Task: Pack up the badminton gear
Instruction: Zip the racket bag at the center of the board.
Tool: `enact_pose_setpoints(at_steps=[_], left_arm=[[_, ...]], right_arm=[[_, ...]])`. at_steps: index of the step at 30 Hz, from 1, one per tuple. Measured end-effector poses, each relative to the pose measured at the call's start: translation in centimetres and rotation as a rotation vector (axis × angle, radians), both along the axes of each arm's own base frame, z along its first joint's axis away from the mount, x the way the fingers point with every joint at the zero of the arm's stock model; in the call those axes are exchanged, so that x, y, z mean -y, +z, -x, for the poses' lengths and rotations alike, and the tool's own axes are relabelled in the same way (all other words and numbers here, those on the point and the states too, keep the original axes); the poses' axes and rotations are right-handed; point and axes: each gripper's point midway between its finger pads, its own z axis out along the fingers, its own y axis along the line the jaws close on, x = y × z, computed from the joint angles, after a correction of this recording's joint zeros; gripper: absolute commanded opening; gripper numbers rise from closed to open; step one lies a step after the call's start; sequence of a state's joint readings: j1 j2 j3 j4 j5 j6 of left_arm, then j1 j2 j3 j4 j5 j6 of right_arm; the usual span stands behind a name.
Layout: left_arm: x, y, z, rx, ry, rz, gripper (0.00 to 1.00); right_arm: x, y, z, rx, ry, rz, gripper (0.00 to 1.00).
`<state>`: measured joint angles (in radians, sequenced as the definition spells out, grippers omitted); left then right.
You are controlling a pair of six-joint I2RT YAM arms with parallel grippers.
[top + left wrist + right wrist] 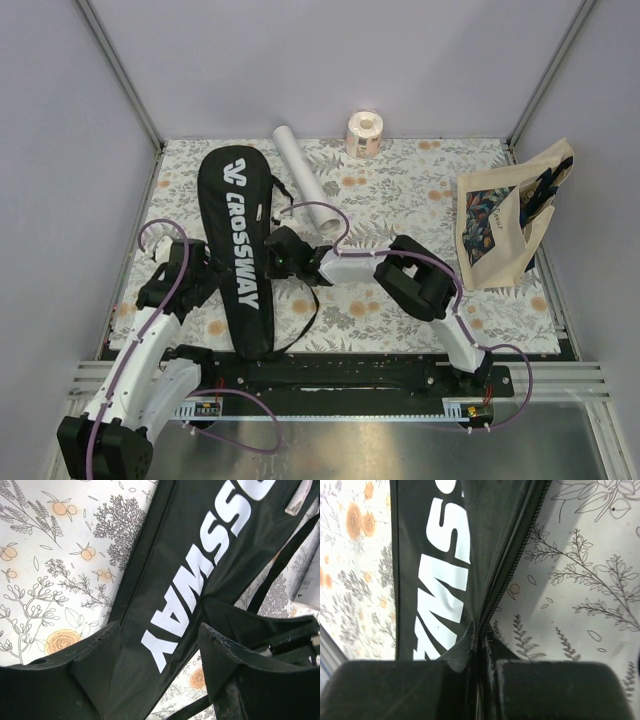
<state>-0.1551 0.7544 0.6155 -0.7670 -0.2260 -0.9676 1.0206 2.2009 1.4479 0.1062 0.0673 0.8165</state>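
Observation:
The long black racket bag (237, 240) lettered "CROSSWAY" lies flat on the floral cloth, wide end at the back. My right gripper (272, 252) is at its right edge and is shut on the zippered edge of the bag (440, 565), as the right wrist view (480, 655) shows. My left gripper (205, 272) is open at the bag's left edge, its fingers either side of the narrow lettered part (200, 570) in the left wrist view (160, 630). The white tube (305, 180) lies behind the right gripper. No racket is in view.
A beige printed tote bag (505, 225) stands at the right edge. A pinkish paper roll (364, 133) stands at the back. The bag's black strap (300, 320) loops over the cloth near the front. Walls close in the table on three sides.

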Motion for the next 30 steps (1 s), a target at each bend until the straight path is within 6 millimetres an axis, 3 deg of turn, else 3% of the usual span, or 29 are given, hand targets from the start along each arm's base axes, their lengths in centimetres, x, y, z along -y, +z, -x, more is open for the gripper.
enact_pose_setpoints(at_steps=[4, 7, 13, 16, 19, 22, 25, 27, 30], left_arm=[[-0.6, 1.3, -1.1, 0.011, 0.049, -0.006, 0.71], [-1.4, 4.7, -3.6, 0.061, 0.097, -0.002, 0.71], [-3.6, 13.1, -10.7, 0.209, 0.155, 0.078, 0.72], [-5.5, 16.1, -13.4, 0.262, 0.164, 0.080, 0.73], [-6.2, 18.7, -15.3, 0.313, 0.137, 0.081, 0.74], [-6.3, 19.6, -16.0, 0.341, 0.114, 0.105, 0.74], [-6.1, 18.7, -16.2, 0.344, 0.084, 0.137, 0.75], [-5.4, 16.9, -16.4, 0.333, 0.047, 0.176, 0.73], [-4.0, 12.7, -16.1, 0.272, -0.007, 0.265, 0.73]], right_arm=[[1.3, 0.6, 0.4, 0.098, 0.089, 0.053, 0.00], [3.2, 2.6, 0.8, 0.203, 0.193, 0.153, 0.00], [9.0, 10.4, 1.3, 0.447, 0.359, 0.373, 0.00], [12.5, 14.2, 1.9, 0.589, 0.398, 0.500, 0.00], [15.0, 16.1, 3.6, 0.733, 0.453, 0.640, 0.00], [16.2, 15.0, 6.3, 0.823, 0.543, 0.778, 0.00], [17.7, 11.4, 8.1, 0.878, 0.626, 0.920, 0.00], [19.3, 8.9, 8.5, 0.909, 0.661, 1.030, 0.00], [20.9, 7.1, 8.3, 0.979, 0.658, 1.181, 0.00]])
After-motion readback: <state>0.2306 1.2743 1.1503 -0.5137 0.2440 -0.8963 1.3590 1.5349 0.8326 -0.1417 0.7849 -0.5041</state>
